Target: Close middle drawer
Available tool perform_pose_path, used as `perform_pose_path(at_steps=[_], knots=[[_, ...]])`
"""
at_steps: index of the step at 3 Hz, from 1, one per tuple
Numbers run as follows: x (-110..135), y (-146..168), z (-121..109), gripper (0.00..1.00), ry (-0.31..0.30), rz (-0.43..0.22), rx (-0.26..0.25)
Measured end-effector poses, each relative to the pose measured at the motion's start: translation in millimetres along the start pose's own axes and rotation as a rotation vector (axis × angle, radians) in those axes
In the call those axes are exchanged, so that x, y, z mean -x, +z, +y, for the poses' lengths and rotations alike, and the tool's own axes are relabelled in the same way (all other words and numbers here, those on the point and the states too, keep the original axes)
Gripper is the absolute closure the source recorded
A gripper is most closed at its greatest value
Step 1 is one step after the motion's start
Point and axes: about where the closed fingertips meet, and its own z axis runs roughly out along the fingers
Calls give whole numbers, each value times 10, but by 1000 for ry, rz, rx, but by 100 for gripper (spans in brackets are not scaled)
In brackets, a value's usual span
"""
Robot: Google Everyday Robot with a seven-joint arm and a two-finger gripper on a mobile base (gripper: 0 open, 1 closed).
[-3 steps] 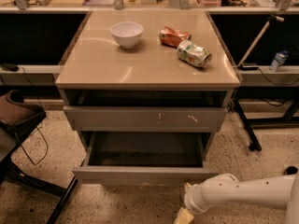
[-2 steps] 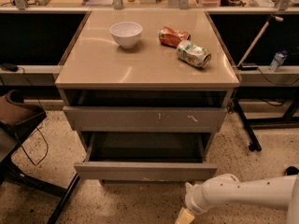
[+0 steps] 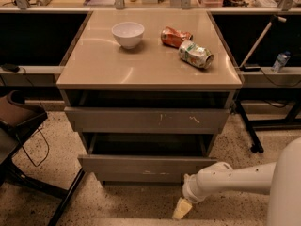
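The middle drawer (image 3: 146,164) juts open just under the scratched drawer front (image 3: 146,120). Our claw (image 3: 182,208) hangs lower, right of that front's middle; its fingers are wide apart. Perhaps push squarely mid-panel, evenly.

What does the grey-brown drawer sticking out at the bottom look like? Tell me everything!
The grey-brown middle drawer has a wide, plain, flat front with no handle, matte like laminate. It sits level, pulled out open below the scratched drawer front, its inside dark. The robot's gripper hangs near the speckled floor, just below the drawer's right end; contact cannot be told.
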Motion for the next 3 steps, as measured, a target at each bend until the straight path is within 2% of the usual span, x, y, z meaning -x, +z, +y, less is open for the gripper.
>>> perform_pose_path(at_steps=[1, 2, 3], knots=[[13, -136, -379, 0, 24, 9, -59], [49, -181, -520, 0, 22, 14, -76], [181, -268, -826, 0, 20, 7, -113]])
